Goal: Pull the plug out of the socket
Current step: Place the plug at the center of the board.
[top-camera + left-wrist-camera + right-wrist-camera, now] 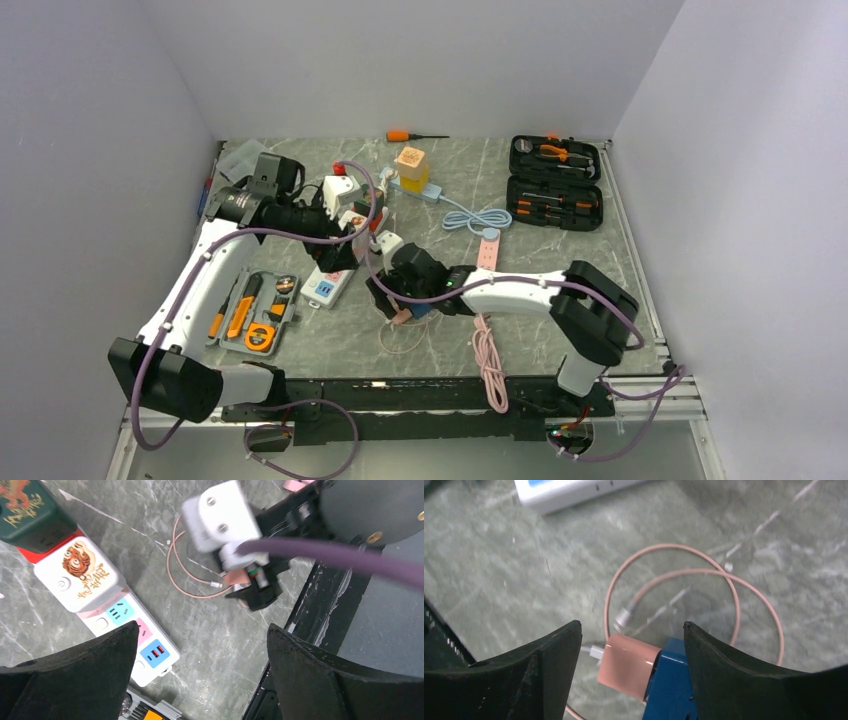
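A pink plug (pixel 629 665) sits pushed into a blue socket block (pixel 671 687), on the marble table. Its thin pink cable (pixel 724 580) loops on the table beyond. My right gripper (pixel 631 627) is open around the pair. The blue block rests against the right finger and a gap shows between the plug and the left finger. From above, the right gripper (pixel 395 300) is at the table's middle. My left gripper (pixel 202 627) hangs open and holds nothing, beside a white power strip (pixel 117 617).
An open grey tool case (pixel 255 310) lies at the near left. A black tool case (pixel 555 185) lies at the back right. A coiled blue cable (pixel 478 218), a pink strip (pixel 489 250) and an orange screwdriver (pixel 410 135) lie behind.
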